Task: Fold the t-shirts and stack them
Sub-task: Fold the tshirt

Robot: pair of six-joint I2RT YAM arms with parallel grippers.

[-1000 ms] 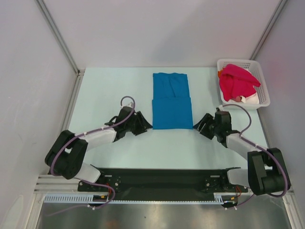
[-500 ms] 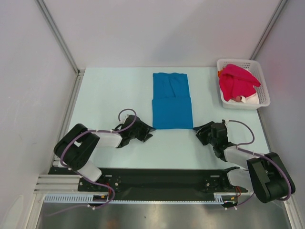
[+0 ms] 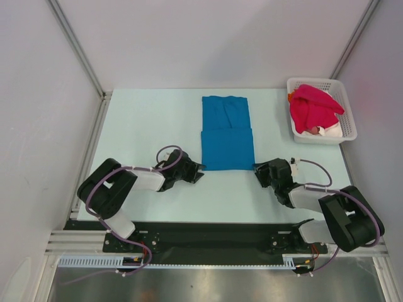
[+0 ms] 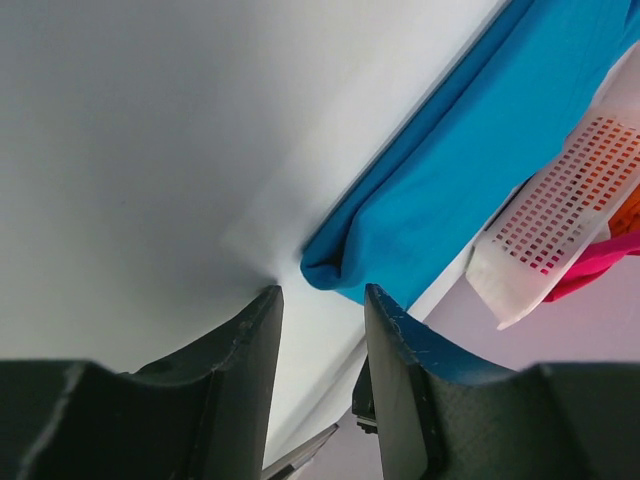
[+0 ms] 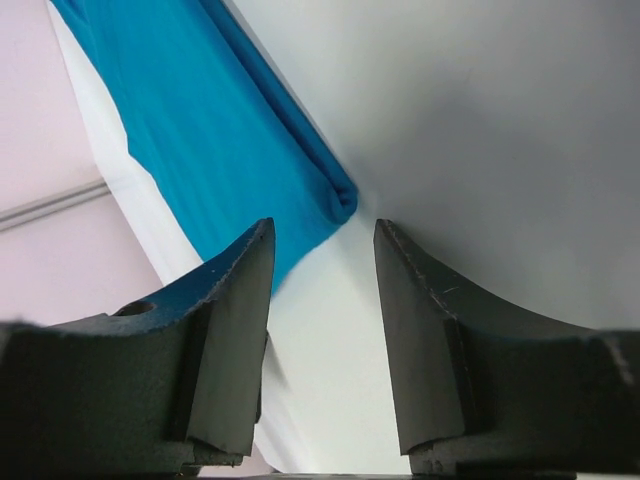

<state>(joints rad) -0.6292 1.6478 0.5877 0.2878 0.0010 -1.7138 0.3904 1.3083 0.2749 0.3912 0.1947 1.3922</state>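
A bright blue t-shirt [image 3: 227,135] lies flat mid-table as a long rectangle, its near half doubled over. My left gripper [image 3: 200,173] sits low on the table just off the shirt's near left corner [image 4: 330,270], open, nothing between its fingers. My right gripper [image 3: 258,171] mirrors it at the near right corner [image 5: 340,205], also open and empty. The left gripper [image 4: 322,300] and the right gripper [image 5: 322,240] each show bare table in the gap. A crimson-pink t-shirt [image 3: 315,107] is heaped in the basket, over bits of white [image 3: 332,130] and orange [image 3: 291,97] cloth.
The white lattice basket [image 3: 315,80] stands at the far right corner of the table, also seen as a basket [image 4: 570,200] beyond the blue cloth. Grey walls with metal rails close in the table on the left, back and right.
Both grippers have turned at the shirt's near corners, and the left one has come down a little. Both pairs of jaws have narrowed a little. The shirt has not moved.
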